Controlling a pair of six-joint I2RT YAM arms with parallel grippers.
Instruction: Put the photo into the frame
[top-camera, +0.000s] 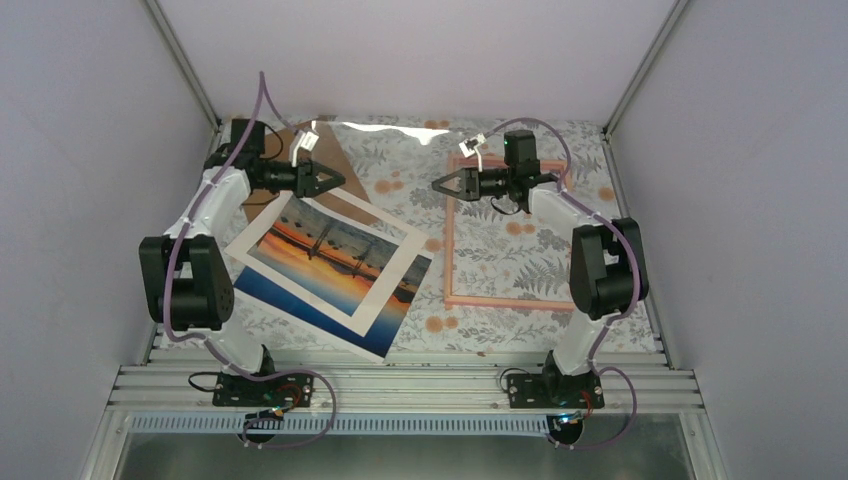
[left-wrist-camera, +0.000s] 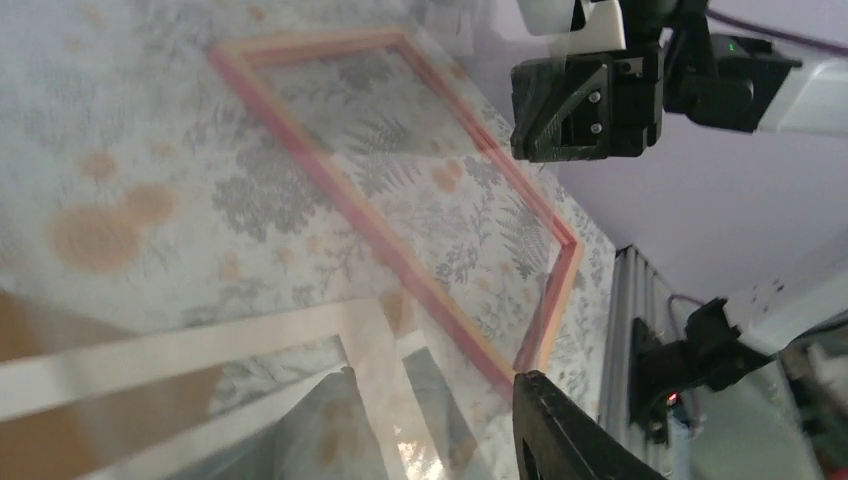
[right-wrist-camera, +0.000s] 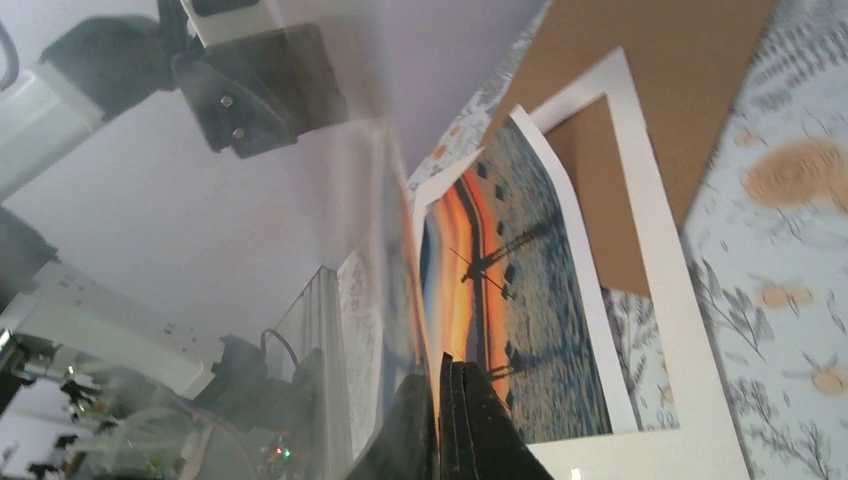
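Floral table (top-camera: 480, 332), right claw (right-wrist-camera: 441, 372) pinching clear sheet (right-wrist-camera: 372, 240)

1. The photo (top-camera: 335, 255) is a print of an orange sunset over blue water. It lies flat and skewed on the left half of the worktop (top-camera: 480, 335), under a white mat (top-camera: 385, 290), with a blue strip showing along its near side.
2. The frame (top-camera: 500, 300) is thin, pink and empty. It lies flat on the right half, just beside the photo's right corner.

Floral tabletop (top-camera: 455, 332) from above: the photo (top-camera: 335, 258) lies askew near the left edge under a white mat board (top-camera: 360, 217), brown cardboard (top-camera: 330, 155) at the far left corner, the frame (top-camera: 500, 300) toward the right edge, left end effector (top-camera: 343, 181) and right end effector (top-camera: 435, 184) facing each other.
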